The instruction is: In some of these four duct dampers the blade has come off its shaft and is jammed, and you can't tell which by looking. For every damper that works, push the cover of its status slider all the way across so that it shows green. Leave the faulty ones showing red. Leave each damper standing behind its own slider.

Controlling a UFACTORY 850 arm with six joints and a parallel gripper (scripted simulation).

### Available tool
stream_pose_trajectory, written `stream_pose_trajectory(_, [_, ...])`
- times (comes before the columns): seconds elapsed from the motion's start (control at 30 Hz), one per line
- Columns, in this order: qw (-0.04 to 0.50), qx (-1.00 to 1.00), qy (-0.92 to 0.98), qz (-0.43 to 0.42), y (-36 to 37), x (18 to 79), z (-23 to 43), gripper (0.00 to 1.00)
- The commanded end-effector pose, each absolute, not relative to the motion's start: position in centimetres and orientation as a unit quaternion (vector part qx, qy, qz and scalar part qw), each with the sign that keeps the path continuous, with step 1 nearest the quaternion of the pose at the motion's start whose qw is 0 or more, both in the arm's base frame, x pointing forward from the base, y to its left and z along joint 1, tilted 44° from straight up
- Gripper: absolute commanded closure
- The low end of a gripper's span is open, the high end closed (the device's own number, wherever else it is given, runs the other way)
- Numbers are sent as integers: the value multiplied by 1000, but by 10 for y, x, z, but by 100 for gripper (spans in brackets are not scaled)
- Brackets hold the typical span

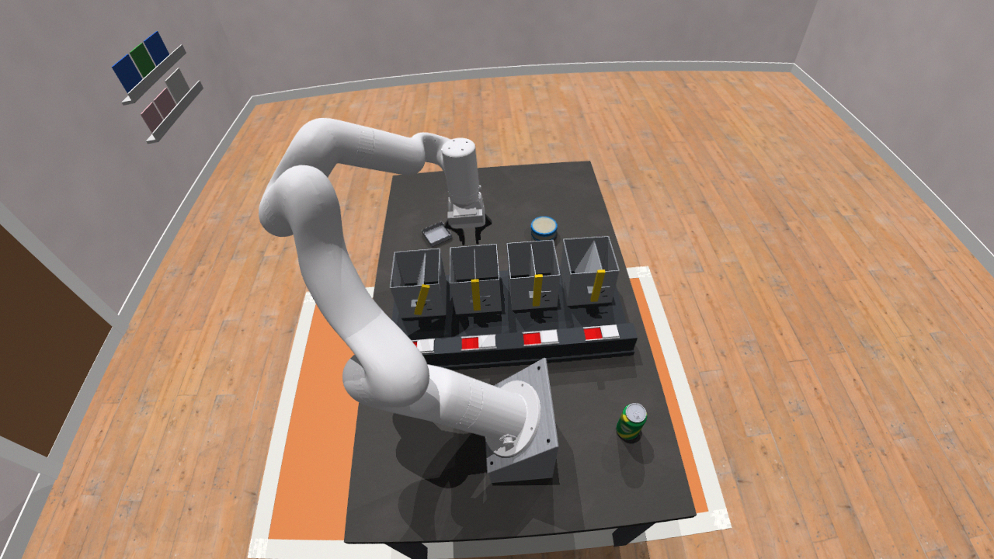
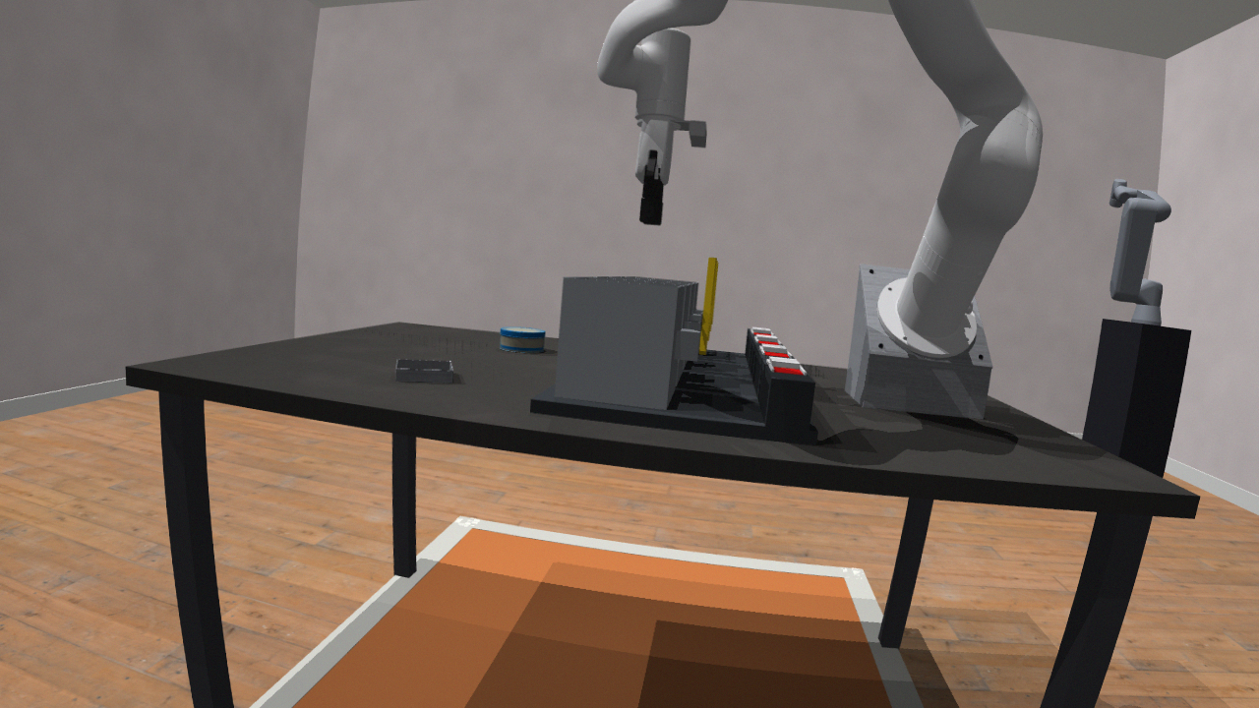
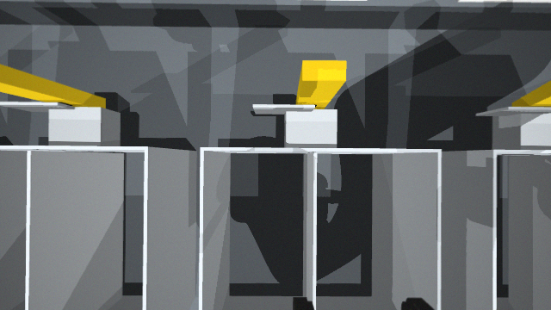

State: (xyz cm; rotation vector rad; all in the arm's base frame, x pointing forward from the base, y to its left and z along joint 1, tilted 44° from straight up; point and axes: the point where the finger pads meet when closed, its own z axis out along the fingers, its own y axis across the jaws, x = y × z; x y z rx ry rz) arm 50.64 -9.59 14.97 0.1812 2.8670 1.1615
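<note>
Four grey open-topped dampers stand in a row on a black base: the first [image 1: 417, 278], second [image 1: 474, 274], third [image 1: 533, 272] and fourth [image 1: 590, 269]. Each has a yellow lever in front, such as the second one's [image 1: 475, 295]. The sliders [image 1: 477, 341], [image 1: 540, 338], [image 1: 602, 332] show red beside a white cover. The leftmost slider [image 1: 424, 344] is partly hidden by my arm. My gripper [image 2: 651, 206] hangs high above the table, over the second damper [image 3: 320, 224]. Its fingertips stand apart with nothing between them.
A small grey tray [image 1: 436, 234] and a blue round tin [image 1: 543, 226] lie behind the dampers. A green can [image 1: 630, 421] stands at the front right. My base mount [image 1: 524, 424] sits in front of the sliders. A black post [image 2: 1135, 387] stands at the table's edge.
</note>
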Motion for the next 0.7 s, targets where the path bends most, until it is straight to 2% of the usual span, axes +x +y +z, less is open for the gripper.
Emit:
stream_pose_trajectory(0.0, [22,59,925,374,-97,507,150,61])
stream_pose_trajectory(0.47, [22,59,925,374,-95,508,152,61])
stream_pose_trajectory(0.67, [22,59,926,372,-54,520,195,61])
